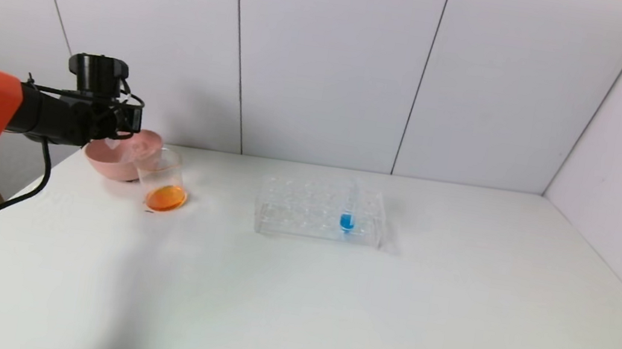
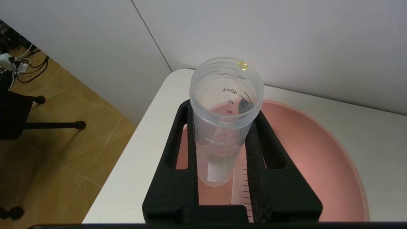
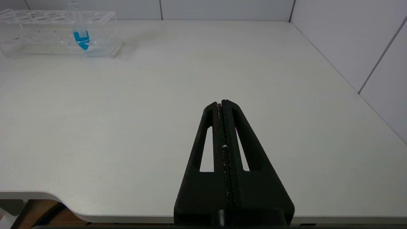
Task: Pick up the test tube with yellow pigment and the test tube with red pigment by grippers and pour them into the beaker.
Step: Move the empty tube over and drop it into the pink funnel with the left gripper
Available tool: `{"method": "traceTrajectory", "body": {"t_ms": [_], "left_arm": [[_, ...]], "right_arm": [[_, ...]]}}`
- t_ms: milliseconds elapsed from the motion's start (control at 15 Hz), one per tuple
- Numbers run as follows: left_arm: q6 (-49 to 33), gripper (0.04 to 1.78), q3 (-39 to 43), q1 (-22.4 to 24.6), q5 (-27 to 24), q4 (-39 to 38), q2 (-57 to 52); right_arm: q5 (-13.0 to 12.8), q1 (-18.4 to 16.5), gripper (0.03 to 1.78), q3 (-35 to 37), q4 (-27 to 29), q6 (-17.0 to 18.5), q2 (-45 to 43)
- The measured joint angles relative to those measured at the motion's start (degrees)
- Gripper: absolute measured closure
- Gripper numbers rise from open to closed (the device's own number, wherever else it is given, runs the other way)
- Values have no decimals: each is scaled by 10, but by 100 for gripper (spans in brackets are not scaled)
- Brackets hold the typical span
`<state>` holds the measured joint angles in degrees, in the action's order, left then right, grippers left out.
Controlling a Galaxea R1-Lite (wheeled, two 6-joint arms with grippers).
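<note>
While pinching the emptied yellow tube (image 2: 222,127) over the pink bowl (image 2: 318,152), lower gently before releasing.

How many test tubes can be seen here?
3: the blue tube standing in the rack; an emptied tube clamped in the left end effector above the pink bowl; another tube seemingly lying in it.
</note>
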<state>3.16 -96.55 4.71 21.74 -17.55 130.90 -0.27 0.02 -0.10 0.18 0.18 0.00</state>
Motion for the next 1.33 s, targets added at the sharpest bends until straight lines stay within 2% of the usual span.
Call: {"method": "traceTrajectory", "body": {"t_ms": [333,1333], "left_arm": [[0,137,14,6,-16,-33,4],[1,137,23,5,-16,-36,-6]], "right_arm": [[0,0,170,0,0,0,0],[0,0,170,0,0,0,0]]}}
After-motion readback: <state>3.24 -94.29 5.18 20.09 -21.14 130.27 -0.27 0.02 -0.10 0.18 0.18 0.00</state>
